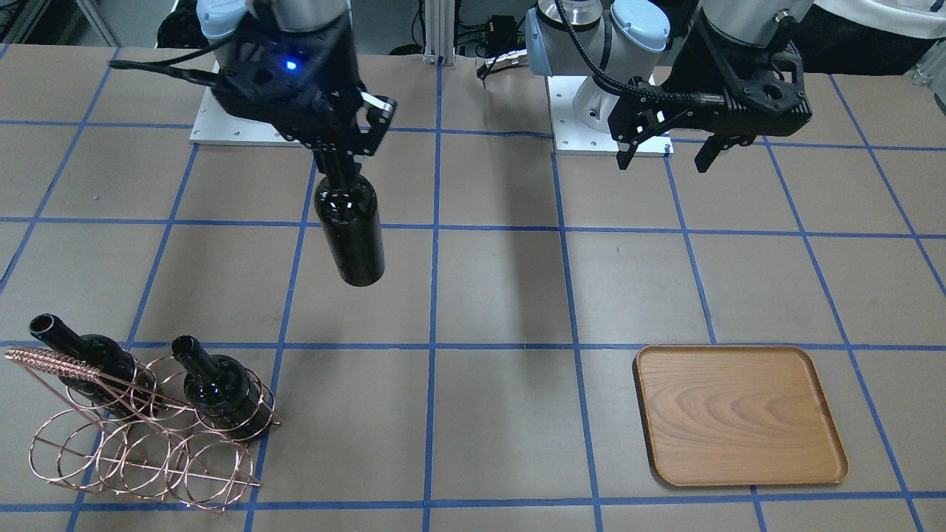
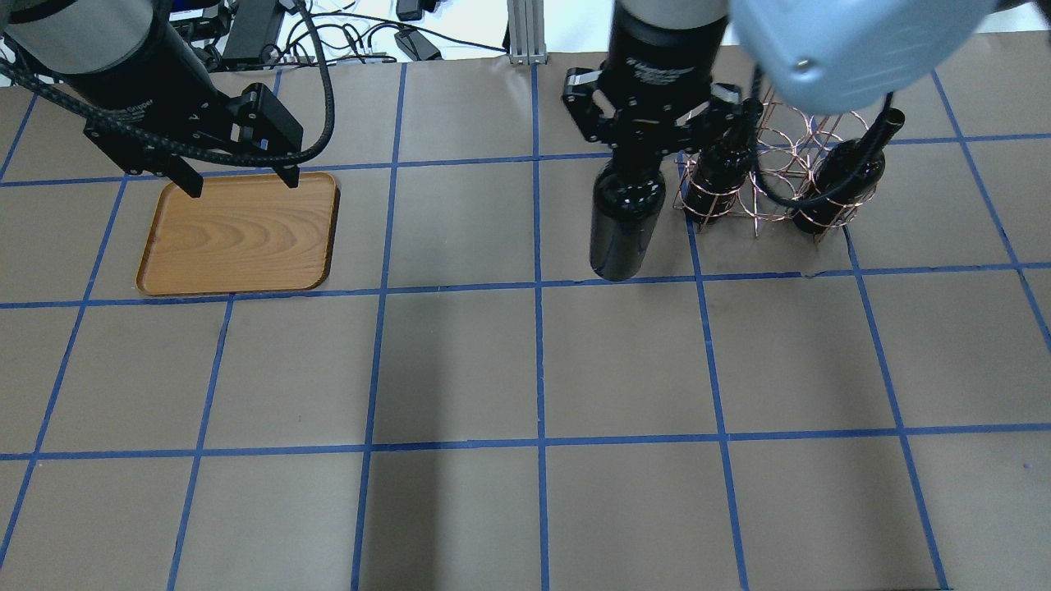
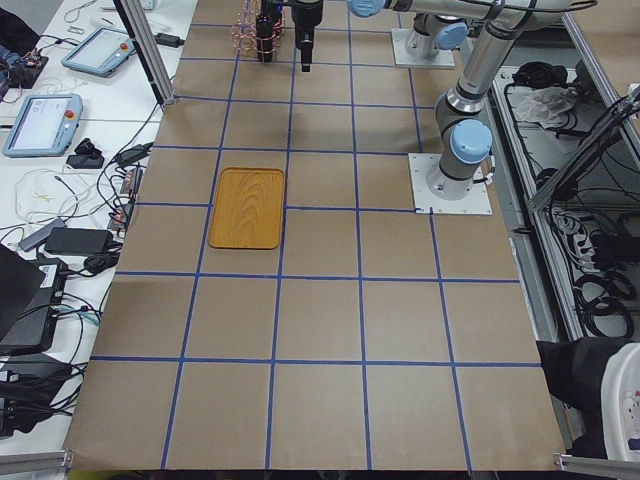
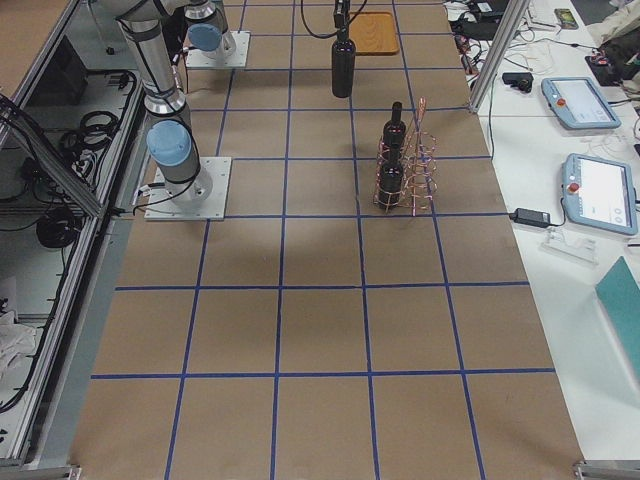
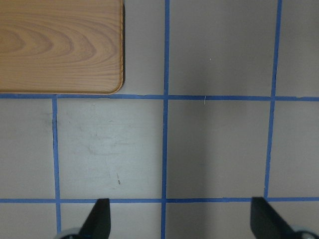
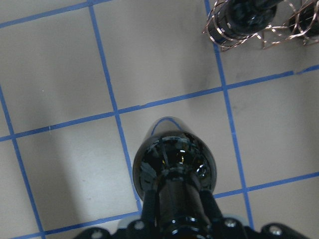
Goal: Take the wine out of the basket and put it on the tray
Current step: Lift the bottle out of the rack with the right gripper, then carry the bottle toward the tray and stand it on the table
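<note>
Held bottle: glossy near-black glass wine bottle point(image 6: 174, 159), unlabelled, in the lower middle of the right wrist view; hanging neck-up, seemingly clear of the table, out of the basket and well apart from the tray.
Right gripper point(image 1: 341, 161): fingers clamped on the bottle's narrow neck.
Left gripper point(image 1: 665, 157): fingers spread wide, holding nothing, hovering near the tray's robot-side edge.
Tray: flat rectangular wooden tray point(image 1: 739, 414), warm brown, low rim, bare; at 4 o'clock from the held bottle in the front-facing view.
Basket: rose-gold wire rack of round rings point(image 1: 148, 447), at 7 o'clock from the held bottle in the same view; two more dark bottles point(image 1: 222, 388) lodged in it, necks tilted upward.
Risk: likely slip through the fingers, from smooth glass gripped only at the neck; possible swing, then toppling when set on the tray's low rim.
In the way: mainly the idle left gripper, close to the tray's approach.
Around: brown paper table with blue tape grid point(image 1: 502, 295); handheld tablets point(image 4: 600, 190) beyond its edge.
</note>
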